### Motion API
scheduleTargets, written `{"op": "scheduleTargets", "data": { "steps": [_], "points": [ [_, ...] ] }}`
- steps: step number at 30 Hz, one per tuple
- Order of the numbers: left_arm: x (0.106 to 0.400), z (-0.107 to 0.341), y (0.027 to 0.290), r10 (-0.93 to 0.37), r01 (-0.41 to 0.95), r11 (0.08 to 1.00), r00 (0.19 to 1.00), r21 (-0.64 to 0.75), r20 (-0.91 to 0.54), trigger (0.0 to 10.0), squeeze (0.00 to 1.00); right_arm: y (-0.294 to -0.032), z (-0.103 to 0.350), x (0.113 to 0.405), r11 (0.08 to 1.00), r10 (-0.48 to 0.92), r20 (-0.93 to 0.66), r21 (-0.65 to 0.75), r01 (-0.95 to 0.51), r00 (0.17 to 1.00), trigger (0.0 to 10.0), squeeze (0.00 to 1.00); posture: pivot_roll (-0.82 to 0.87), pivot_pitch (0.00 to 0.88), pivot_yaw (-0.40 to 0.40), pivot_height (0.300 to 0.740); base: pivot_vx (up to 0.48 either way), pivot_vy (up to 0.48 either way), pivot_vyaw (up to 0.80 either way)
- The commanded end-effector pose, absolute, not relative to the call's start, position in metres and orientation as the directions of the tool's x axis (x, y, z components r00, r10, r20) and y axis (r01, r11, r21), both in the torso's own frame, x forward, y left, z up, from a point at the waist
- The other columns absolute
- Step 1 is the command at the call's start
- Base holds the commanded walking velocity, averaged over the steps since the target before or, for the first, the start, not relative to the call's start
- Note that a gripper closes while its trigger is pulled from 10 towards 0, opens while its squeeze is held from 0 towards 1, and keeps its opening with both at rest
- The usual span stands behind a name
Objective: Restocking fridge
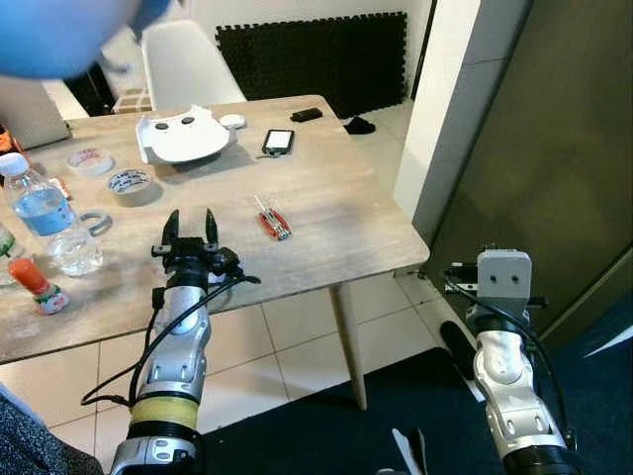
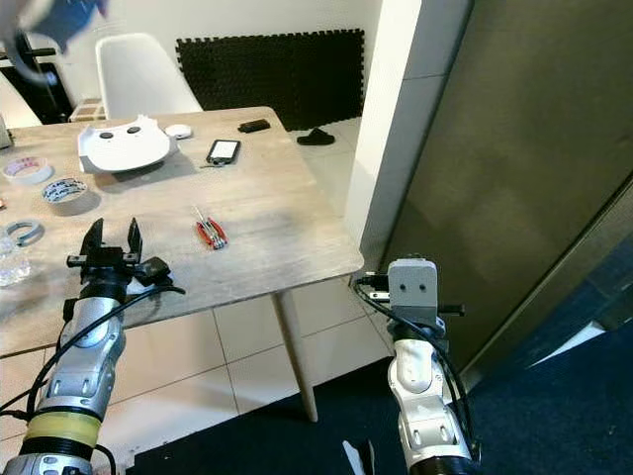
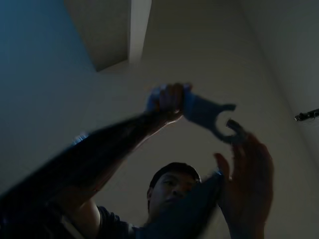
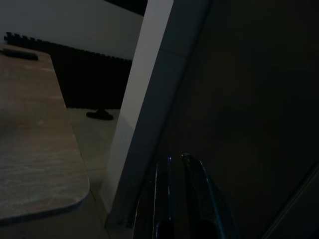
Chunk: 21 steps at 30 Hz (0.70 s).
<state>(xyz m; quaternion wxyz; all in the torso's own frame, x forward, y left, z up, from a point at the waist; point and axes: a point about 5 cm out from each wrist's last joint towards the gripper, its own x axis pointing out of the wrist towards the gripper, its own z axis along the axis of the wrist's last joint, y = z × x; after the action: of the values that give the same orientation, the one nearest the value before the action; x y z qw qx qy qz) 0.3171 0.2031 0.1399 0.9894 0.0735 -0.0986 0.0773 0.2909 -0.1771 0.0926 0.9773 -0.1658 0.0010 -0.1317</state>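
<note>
Standing between table (image 1: 326, 218) and fridge (image 1: 564, 168), both arms are raised, probably ready to start. Left gripper (image 1: 191, 227) gapes empty, bottle (image 1: 47, 213) leftward; right gripper (image 4: 182, 194) fingers nearly together, facing the door.

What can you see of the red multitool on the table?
The red multitool is a small folding tool with red handle sides and thin silver metal blades fanned out at the far end. It lies flat on the pale wooden table, near the middle of the near half, apart from the phone and the left tool. Nothing touches it.
</note>
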Motion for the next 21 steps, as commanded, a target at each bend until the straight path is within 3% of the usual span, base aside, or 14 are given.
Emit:
{"op": "scheduleTargets", "data": {
  "steps": [1, 21],
  "points": [
    [0.3186, 0.1423, 0.1956, 0.116, -0.143, 0.983, 0.971, 0.118, 0.209, 10.0, 0.0, -0.18, 0.0999, 0.2933, 0.907, -0.267, 0.074, -0.316, 0.277, 0.961, 10.0, 0.0, 0.0, 0.0, -0.019, 0.74, 0.0, 0.0, 0.0],
    [0.3186, 0.142, 0.1908, 0.116, -0.14, 0.984, 0.973, 0.111, 0.198, 10.0, 0.0, -0.1843, 0.0984, 0.2927, 0.903, -0.279, 0.065, -0.321, 0.285, 0.958, 10.0, 0.0, -0.02, 0.0, -0.019, 0.74, 0.0, 0.0, 0.0]
  ]
}}
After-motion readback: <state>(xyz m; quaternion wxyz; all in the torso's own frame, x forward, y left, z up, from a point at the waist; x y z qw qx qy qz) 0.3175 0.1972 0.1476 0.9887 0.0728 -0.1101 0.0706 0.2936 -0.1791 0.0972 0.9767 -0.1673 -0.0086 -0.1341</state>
